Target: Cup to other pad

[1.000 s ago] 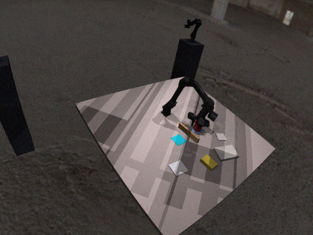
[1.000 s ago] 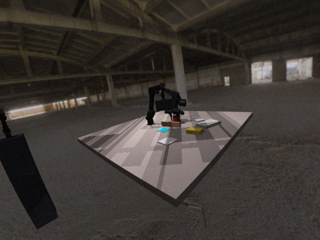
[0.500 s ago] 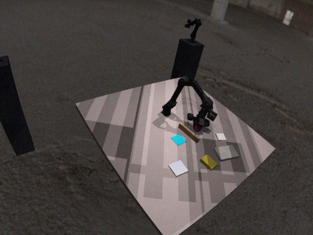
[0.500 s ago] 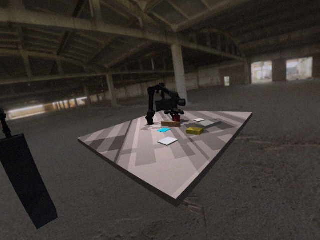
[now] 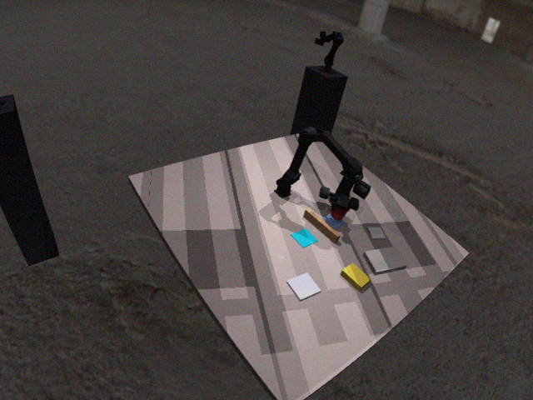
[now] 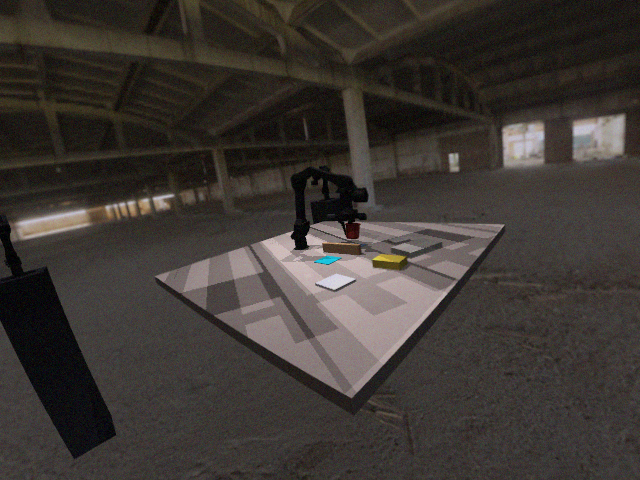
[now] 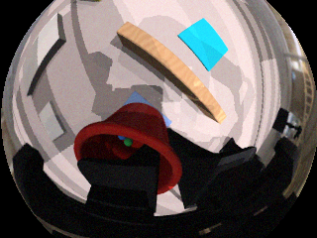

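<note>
Striped shadows cross the table (image 5: 241,344) (image 6: 330,351). Above the blue pad (image 5: 332,221) (image 7: 136,98), the gripper (image 5: 338,207) (image 6: 352,223) (image 7: 162,132) grips the red cup (image 5: 338,213) (image 6: 352,230) (image 7: 141,119), marbles (image 7: 128,142) inside

Before you, the bar (image 5: 321,226) (image 6: 341,248) (image 7: 170,69) stood on the table (image 5: 223,267) (image 6: 258,330) (image 7: 99,30), between one pad (image 5: 335,221) (image 7: 136,98) and the other (image 5: 304,237) (image 6: 327,260) (image 7: 204,44). The cup (image 5: 338,212) (image 6: 352,230) (image 7: 141,119) hung above the first pad, marbles (image 7: 127,142) inside it.
</note>
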`<action>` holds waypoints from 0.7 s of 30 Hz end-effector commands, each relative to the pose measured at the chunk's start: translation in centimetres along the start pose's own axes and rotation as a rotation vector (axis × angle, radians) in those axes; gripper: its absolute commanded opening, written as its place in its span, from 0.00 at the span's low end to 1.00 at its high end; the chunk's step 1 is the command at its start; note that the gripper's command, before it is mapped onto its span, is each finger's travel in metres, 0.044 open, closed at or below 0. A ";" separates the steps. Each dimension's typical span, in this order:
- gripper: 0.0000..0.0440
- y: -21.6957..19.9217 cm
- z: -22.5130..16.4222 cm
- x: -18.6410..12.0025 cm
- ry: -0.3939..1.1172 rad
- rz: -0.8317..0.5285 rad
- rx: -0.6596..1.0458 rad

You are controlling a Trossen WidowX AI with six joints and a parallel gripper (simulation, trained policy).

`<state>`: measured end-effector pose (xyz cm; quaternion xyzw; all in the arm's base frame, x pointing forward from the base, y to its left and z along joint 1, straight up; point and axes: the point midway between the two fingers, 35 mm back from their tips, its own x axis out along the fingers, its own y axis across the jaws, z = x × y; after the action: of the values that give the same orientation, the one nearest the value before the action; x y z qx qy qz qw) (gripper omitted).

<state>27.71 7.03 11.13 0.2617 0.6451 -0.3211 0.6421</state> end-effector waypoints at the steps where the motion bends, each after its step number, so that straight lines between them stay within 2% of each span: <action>1: 0.00 -0.1 0.5 -1.3 -0.002 0.027 0.035; 11: 0.00 -0.7 2.9 -4.1 -0.035 0.090 0.124; 21: 0.00 -1.8 6.3 -5.4 -0.085 0.144 0.209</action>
<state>30.32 2.43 16.46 0.3530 0.5714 -0.3473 0.6544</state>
